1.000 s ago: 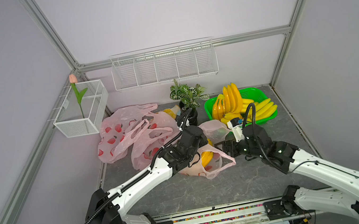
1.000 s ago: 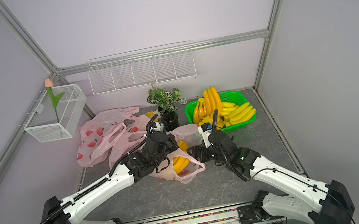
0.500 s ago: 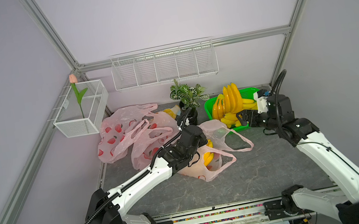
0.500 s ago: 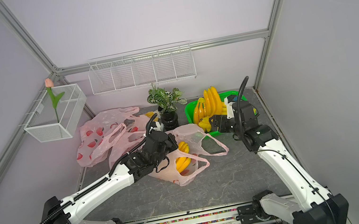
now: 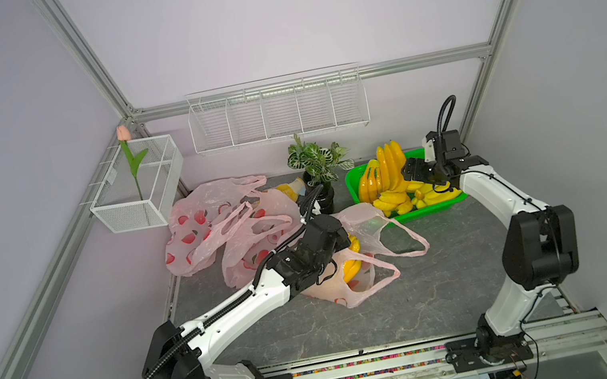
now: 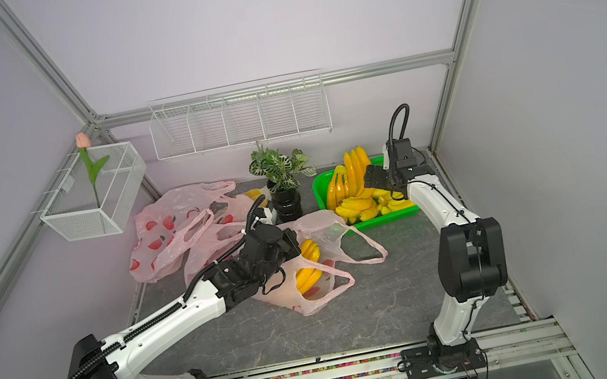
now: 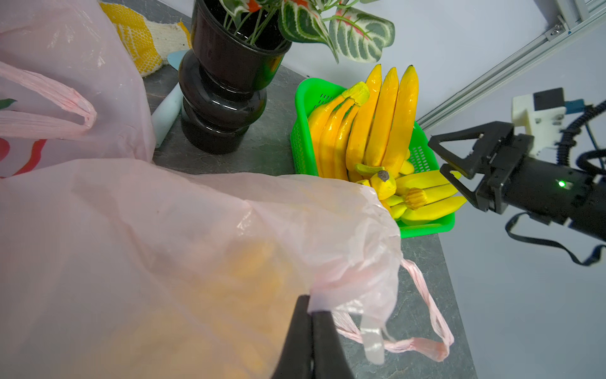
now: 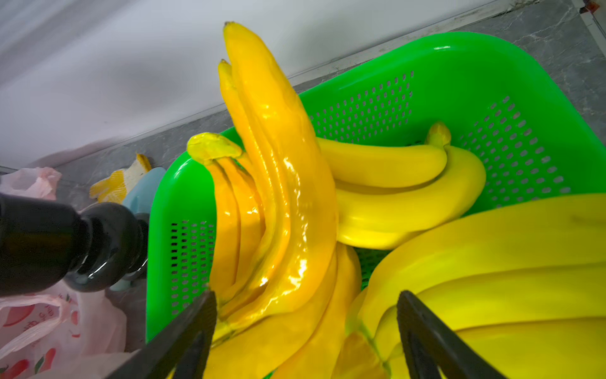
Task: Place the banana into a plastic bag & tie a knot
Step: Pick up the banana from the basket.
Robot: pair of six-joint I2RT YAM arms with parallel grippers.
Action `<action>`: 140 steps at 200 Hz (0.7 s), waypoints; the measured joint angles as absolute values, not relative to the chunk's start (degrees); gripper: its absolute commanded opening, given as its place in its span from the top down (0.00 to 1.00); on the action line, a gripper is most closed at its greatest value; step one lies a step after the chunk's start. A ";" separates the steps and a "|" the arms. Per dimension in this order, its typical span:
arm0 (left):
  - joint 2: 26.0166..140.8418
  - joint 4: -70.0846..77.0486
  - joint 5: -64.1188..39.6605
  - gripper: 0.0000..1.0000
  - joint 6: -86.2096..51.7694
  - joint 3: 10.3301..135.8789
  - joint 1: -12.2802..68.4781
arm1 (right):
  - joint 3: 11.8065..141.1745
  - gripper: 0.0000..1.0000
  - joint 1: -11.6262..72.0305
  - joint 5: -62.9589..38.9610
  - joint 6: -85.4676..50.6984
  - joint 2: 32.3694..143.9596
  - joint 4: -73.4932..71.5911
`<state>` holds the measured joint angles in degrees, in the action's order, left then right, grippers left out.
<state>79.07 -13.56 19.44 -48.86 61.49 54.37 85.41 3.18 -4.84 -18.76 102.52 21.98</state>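
In both top views the plastic bag [image 5: 370, 229] lay near the middle of the desk [image 5: 399, 308]. Its mouth opened toward the green basket [image 5: 424, 212], and a banana bunch [image 5: 351, 268] lay inside it. The left claw [image 5: 337, 235] sat at the bag's rim, its jaws hidden there by the wrist. The right claw [image 6: 374, 180] hung over the basket, just beside the upright bananas [image 6: 354, 173], with its jaws spread. More pink bags [image 5: 211, 223] lay crumpled toward the back left. A potted plant [image 5: 319, 179] stood between them and the basket.

In the left wrist view the left claw [image 7: 310, 310] was pinched tight on a fold of the bag's rim, and the yellow fruit showed blurred through the film. Beyond it the right claw [image 7: 437, 156] stood open beside the basket's bananas, gripping nothing.

In the right wrist view the right claw [image 8: 305, 297] had its fingers [image 8: 196, 315] wide apart above the heaped bananas. The tall orange-yellow ones rose between them. Whether either finger touched the fruit could not be told.
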 measured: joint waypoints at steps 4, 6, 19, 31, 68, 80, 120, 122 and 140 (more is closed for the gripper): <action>79.07 -13.52 19.40 1.00 -48.84 61.49 54.37 | 86.91 0.13 3.07 -4.93 -18.35 103.98 21.93; 79.07 -13.47 19.40 1.00 -48.84 61.49 54.37 | 87.44 0.14 3.07 -4.93 -18.35 104.42 21.93; 79.07 -13.37 19.20 1.00 -48.75 61.49 54.37 | 91.88 0.15 2.85 -5.41 -17.47 108.55 22.02; 79.07 -13.26 19.03 1.00 -48.42 61.49 54.37 | 95.09 0.16 2.81 -5.96 -16.60 111.77 22.04; 79.07 -12.71 18.33 1.00 -47.81 61.49 54.37 | 101.86 0.21 2.81 -7.94 -15.25 119.33 23.29; 79.07 -12.67 18.13 1.00 -47.77 61.49 54.37 | 103.48 0.24 2.81 -8.64 -14.92 121.16 23.92; 79.09 -12.67 18.09 1.00 -47.75 61.49 54.37 | 106.06 0.38 3.01 -10.37 -13.65 124.09 25.52; 79.09 -12.67 18.09 1.00 -47.75 61.49 54.37 | 106.10 0.38 3.01 -10.39 -13.32 124.09 25.56; 79.09 -12.67 18.09 1.00 -47.75 61.49 54.37 | 106.34 0.46 3.16 -10.52 -12.93 124.09 25.76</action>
